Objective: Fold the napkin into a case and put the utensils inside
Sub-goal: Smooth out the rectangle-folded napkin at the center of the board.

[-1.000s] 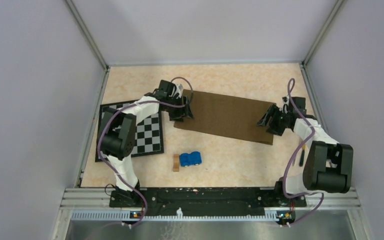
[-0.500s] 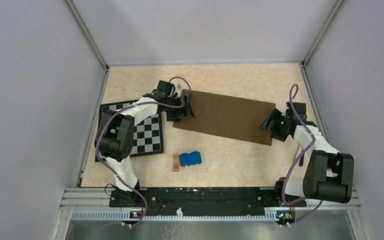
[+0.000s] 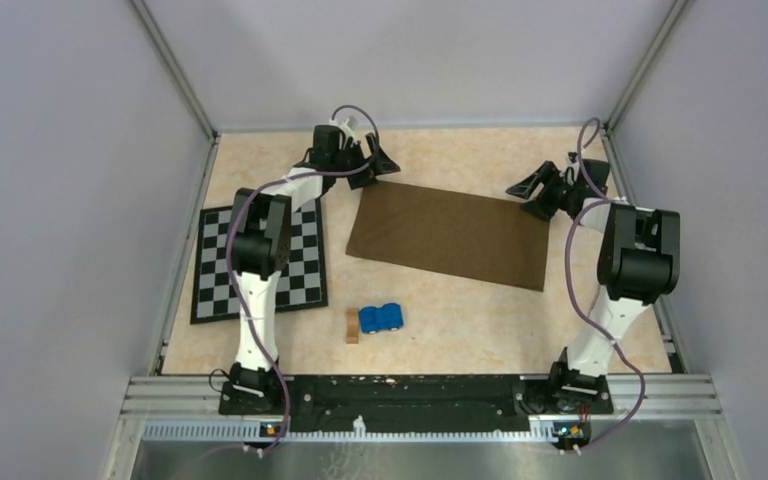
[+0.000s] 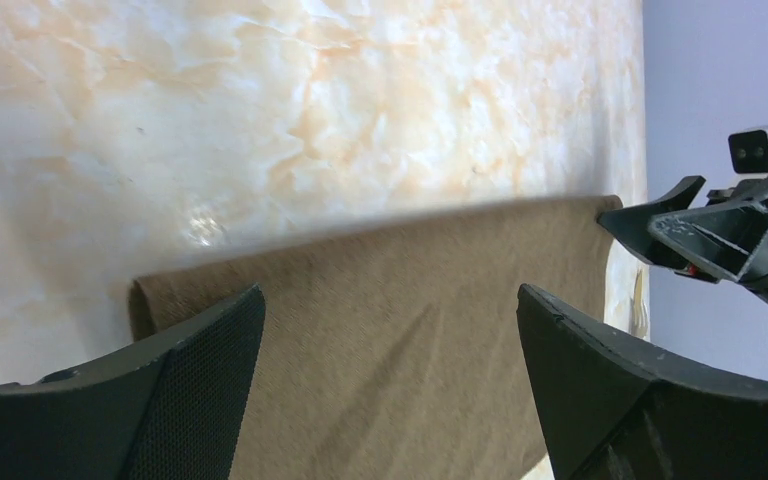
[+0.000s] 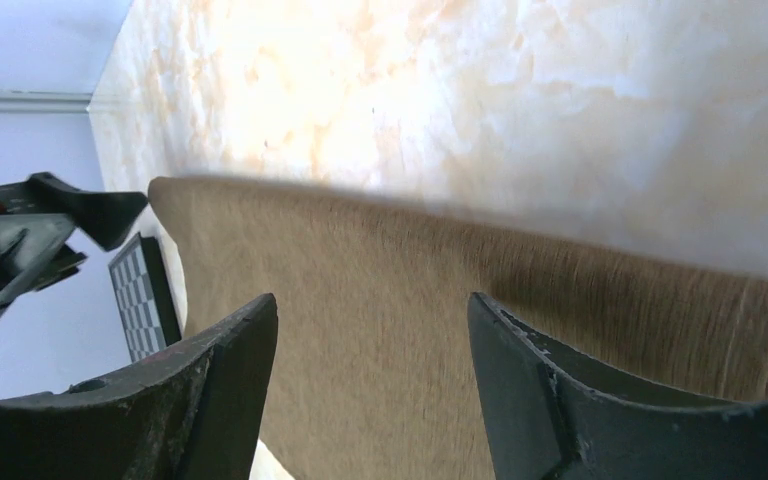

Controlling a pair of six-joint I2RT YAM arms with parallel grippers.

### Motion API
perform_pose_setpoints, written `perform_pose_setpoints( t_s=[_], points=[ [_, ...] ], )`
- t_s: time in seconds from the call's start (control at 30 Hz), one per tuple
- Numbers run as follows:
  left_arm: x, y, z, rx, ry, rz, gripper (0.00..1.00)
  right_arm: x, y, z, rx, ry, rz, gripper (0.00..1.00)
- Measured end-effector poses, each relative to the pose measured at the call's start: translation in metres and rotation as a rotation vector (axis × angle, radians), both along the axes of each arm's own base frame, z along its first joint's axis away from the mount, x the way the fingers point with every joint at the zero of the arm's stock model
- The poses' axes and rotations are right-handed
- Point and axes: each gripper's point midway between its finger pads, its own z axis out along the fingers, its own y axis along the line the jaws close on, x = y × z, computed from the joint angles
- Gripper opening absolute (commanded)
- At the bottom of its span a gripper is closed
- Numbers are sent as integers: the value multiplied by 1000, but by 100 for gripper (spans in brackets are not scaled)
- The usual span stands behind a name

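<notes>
Top external, brown napkin (image 3: 447, 237) flat, rectangular, seemingly folded double

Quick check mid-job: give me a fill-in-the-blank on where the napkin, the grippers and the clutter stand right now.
The fingers of the left gripper and the right gripper are both ____.
The napkin lies on the table, held by ____ gripper.
The wooden block sits just to the ____ of the blue toy car.
Missing words: open; neither; left.
</notes>
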Motion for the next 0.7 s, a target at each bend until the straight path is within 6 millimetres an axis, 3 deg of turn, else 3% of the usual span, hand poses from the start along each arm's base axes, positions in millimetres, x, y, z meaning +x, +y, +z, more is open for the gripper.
perform_pose_setpoints(
  t_s=[0.17, 0.33, 0.5, 0.7],
  points=[
    [11, 7, -32, -16, 50, 25, 99, 7, -8, -6, 30, -2, 2, 68],
    [20, 16, -34, -34, 31, 41, 99, 7, -32, -23, 58, 13, -29, 67],
    [26, 25, -34, -34, 17, 53, 99, 9, -43, -23, 64, -11, -20, 67],
    [32, 29, -32, 50, -27, 47, 99, 14, -61, -21, -58, 22, -48, 68]
  ],
)
